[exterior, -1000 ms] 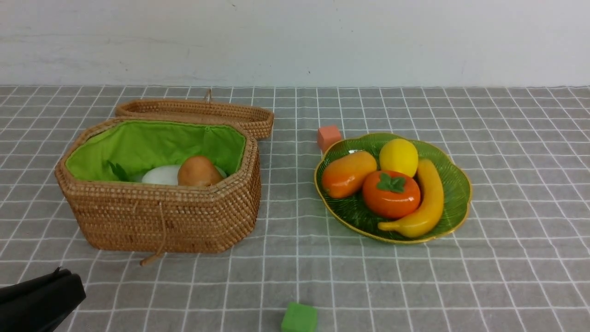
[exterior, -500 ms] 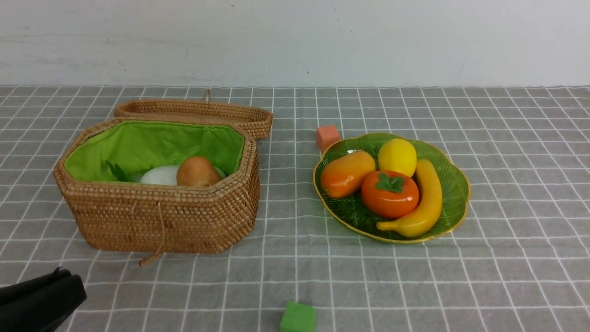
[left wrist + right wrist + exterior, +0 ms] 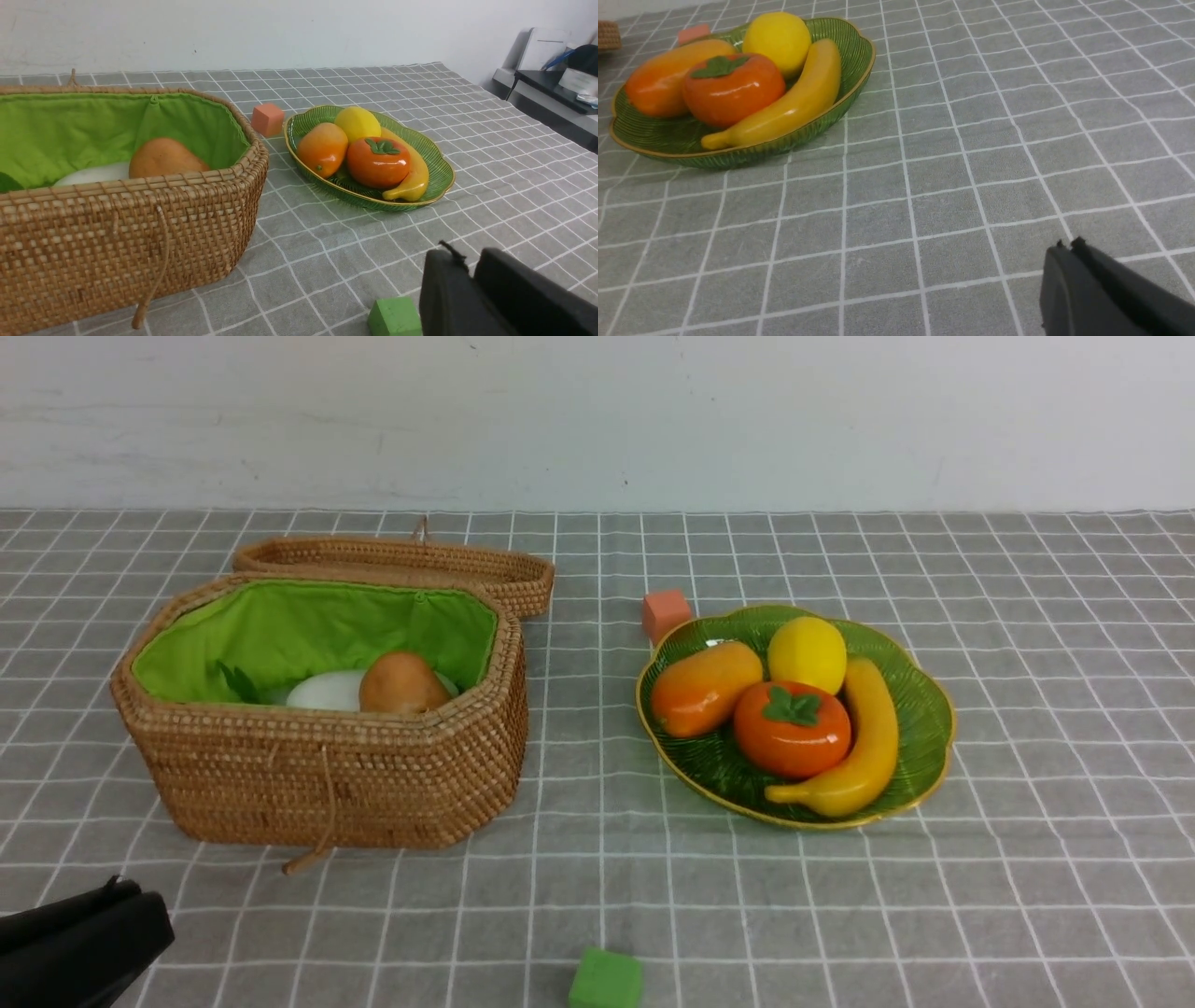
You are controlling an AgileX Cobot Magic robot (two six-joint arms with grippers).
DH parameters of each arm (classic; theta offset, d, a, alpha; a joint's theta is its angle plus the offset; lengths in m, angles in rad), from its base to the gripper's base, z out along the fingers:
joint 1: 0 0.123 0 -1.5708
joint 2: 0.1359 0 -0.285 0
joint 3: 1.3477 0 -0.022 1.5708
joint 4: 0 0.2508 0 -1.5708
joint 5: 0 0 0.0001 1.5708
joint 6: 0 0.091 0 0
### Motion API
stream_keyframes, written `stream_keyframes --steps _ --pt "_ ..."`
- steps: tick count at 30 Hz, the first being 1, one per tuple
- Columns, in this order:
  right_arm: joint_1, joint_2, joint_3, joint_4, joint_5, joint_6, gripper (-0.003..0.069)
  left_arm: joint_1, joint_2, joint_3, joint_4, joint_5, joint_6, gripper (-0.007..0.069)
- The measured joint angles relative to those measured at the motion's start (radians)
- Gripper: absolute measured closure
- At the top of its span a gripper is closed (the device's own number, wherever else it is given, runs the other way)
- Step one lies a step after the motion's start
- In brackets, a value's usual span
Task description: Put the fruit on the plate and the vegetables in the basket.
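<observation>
The green leaf-shaped plate [image 3: 920, 709] holds the mango [image 3: 702, 686], lemon [image 3: 808, 653], persimmon [image 3: 792, 728] and banana [image 3: 864, 742]. The open wicker basket [image 3: 327, 775] holds the brown potato [image 3: 401, 683] and the white radish [image 3: 325, 692]; the eggplant is hidden. My left gripper [image 3: 140, 896] is shut and empty at the near left, in front of the basket; it also shows in the left wrist view [image 3: 472, 261]. My right gripper [image 3: 1066, 243] is shut and empty, low over the cloth, near and to the right of the plate [image 3: 850, 70]; it is out of the front view.
The basket lid [image 3: 392, 565] lies behind the basket. A small orange cube [image 3: 666, 613] sits just behind the plate's left edge. A small green cube [image 3: 607, 980] lies at the near middle, well to the right of my left gripper [image 3: 395, 317]. A grey checked cloth covers the table.
</observation>
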Motion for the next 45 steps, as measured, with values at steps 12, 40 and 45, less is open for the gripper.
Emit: stream_keyframes --steps 12,40,45 --pt "0.000 0.000 0.000 0.003 0.001 0.000 0.0676 0.000 0.000 0.000 0.000 0.000 0.000 0.0529" --pt "0.000 0.000 -0.001 0.003 0.005 0.000 0.0659 0.709 -0.292 0.345 -0.648 -0.160 0.719 0.0638" --pt "0.000 -0.001 -0.001 0.003 0.006 0.000 0.0655 0.711 -0.293 0.384 -0.630 0.010 0.590 0.0638"
